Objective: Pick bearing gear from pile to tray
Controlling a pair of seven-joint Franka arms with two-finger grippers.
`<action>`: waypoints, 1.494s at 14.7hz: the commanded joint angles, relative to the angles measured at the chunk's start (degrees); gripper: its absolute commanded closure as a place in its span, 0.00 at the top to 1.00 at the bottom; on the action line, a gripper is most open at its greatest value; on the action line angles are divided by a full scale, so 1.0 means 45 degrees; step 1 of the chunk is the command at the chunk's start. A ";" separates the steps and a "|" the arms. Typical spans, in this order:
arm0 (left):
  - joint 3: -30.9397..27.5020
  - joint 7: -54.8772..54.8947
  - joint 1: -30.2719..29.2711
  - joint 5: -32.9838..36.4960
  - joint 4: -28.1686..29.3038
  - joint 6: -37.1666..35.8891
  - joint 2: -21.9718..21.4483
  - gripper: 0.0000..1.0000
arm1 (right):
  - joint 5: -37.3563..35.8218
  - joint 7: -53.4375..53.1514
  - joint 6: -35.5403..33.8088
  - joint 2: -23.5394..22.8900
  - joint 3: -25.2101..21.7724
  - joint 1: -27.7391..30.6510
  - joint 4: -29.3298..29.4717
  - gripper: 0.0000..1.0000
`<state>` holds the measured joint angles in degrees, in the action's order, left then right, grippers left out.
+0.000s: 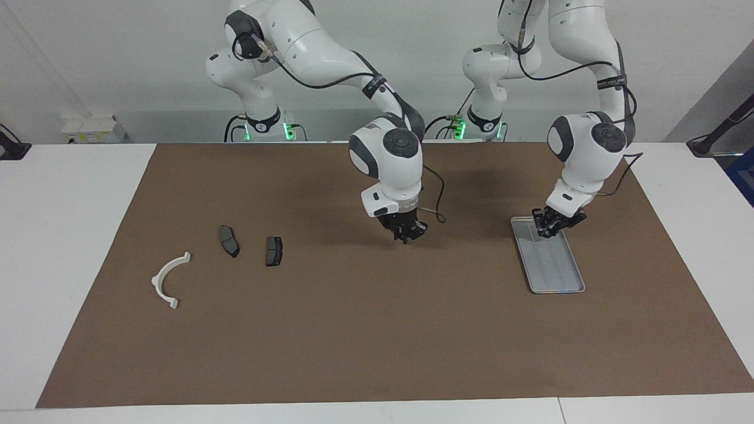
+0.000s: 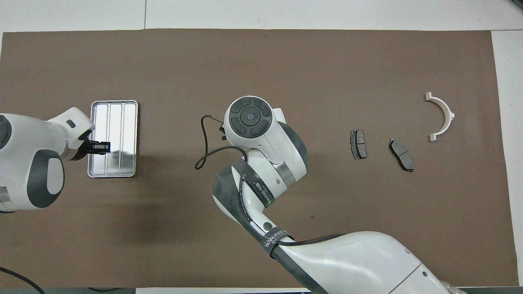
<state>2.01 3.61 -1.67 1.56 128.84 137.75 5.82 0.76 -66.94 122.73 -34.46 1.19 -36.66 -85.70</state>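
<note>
Right arm: bending down mid-surface, right end effector (image 1: 407, 234) hanging over the bare brown mat (image 1: 377, 330); can't tell if it's spread.
Left arm: reaching down, left end effector (image 1: 552, 227) sitting low over the tray (image 1: 558, 285); grip unclear too.
Count: two brake pads (image 1: 229, 241) (image 1: 274, 251), one white arc piece (image 1: 168, 280), all lying toward the right arm's end.

The facing view looks down from high across the table toward both arm bases at the frame's top, taking in the whole brown mat (image 1: 377, 330). The overhead view looks steeply down from above the robots' end, closer in. Both share the mat, the tray (image 1: 554, 265) (image 2: 118, 163), mirrored side to side.
</note>
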 commanded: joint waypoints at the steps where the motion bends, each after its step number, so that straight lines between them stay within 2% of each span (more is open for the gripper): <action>1: -0.0173 -0.0177 0.0214 -0.0092 0.0412 0.0521 -0.0005 0.00 | -0.0305 -0.0280 0.0187 -0.0213 -0.0011 0.0020 0.0001 0.00; 5: -0.0173 -0.0177 0.0214 -0.0092 0.0647 0.0677 -0.0025 0.00 | -0.0402 -0.0260 0.0265 -0.0272 -0.0011 0.0138 -0.0077 0.00; 9: -0.0173 -0.0177 0.0214 -0.0073 0.0940 0.1106 -0.0025 0.00 | -0.0617 -0.0202 0.1085 -0.0234 -0.0050 0.0138 -0.0799 0.00; 19: -0.0173 -0.0158 0.0214 -0.0073 0.1018 0.1243 0.0014 0.00 | -0.0715 -0.0241 0.1066 -0.0195 -0.0070 0.0138 -0.0858 0.00; 20: -0.0173 -0.0177 0.0214 -0.0073 0.1018 0.1282 0.0072 0.00 | -0.0715 -0.0260 0.1066 -0.0195 -0.0070 0.0138 -0.0897 0.25; 21: -0.0173 -0.0177 0.0214 -0.0073 0.1018 0.1302 0.0092 0.00 | -0.0715 -0.0260 0.1085 -0.0195 -0.0070 0.0138 -0.0897 0.92; 22: -0.0173 -0.0177 0.0214 -0.0073 0.1018 0.1322 0.0131 0.00 | -0.0696 -0.0280 0.1047 -0.0195 -0.0070 0.0138 -0.0839 1.00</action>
<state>1.99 3.42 -1.62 1.56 132.30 141.93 6.50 -1.38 -66.95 126.25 -35.86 0.72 -36.38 -88.41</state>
